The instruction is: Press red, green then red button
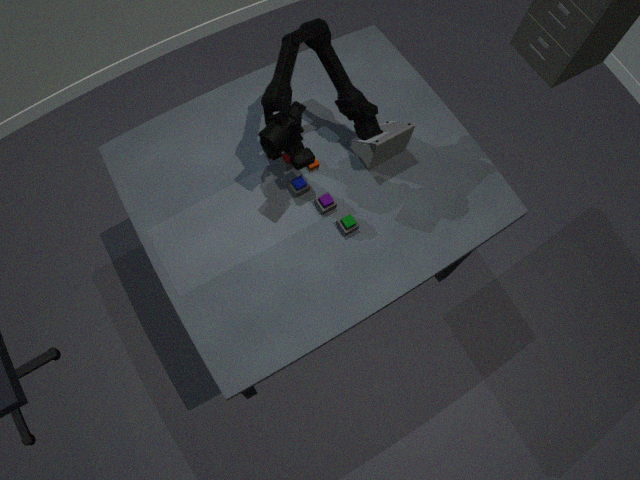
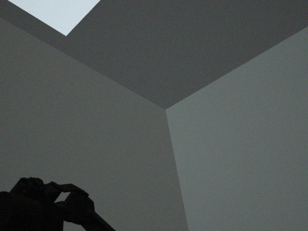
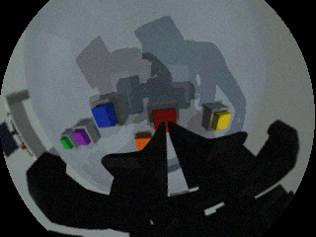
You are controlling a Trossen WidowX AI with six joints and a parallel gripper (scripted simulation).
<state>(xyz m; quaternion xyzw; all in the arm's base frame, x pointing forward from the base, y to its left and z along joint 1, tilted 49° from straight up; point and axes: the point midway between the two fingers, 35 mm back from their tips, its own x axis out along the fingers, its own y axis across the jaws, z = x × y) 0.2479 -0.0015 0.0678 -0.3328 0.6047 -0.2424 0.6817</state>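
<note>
While the gripper [image 3: 165,133] hangs directly over the red button [image 3: 165,117], you cannot read from these views alone which of the three presses is in hand. No button looks pushed down, and nothing on the table [image 1: 320,289] marks a press as done. My judgement is that this is a red press, either the first or the third; the pictures do not settle which. If it is the first, the green button [image 1: 348,221] and one more red press are left.

You find the red button in the wrist view just beyond the fingertips, with the blue button [image 3: 105,115] to its left, the yellow button [image 3: 221,120] to its right, and an orange block [image 3: 142,138] very close on the near left side. From the top camera only a thin red edge [image 1: 285,158] shows beside the gripper body; the rest is hidden under it. The purple button [image 1: 325,199] and the green one stand further along the same row, well apart from the tool.

Please note the fingers are pressed together with nothing between them, making one narrow point that suits pushing. The arm [image 1: 310,77] is folded into a tall arch from its base, and the wrist points down at the table. Whether the tip already touches the red cap, I cannot tell. The orange block [image 1: 313,165] sits just beside the gripper, so a straight descent is needed
</note>
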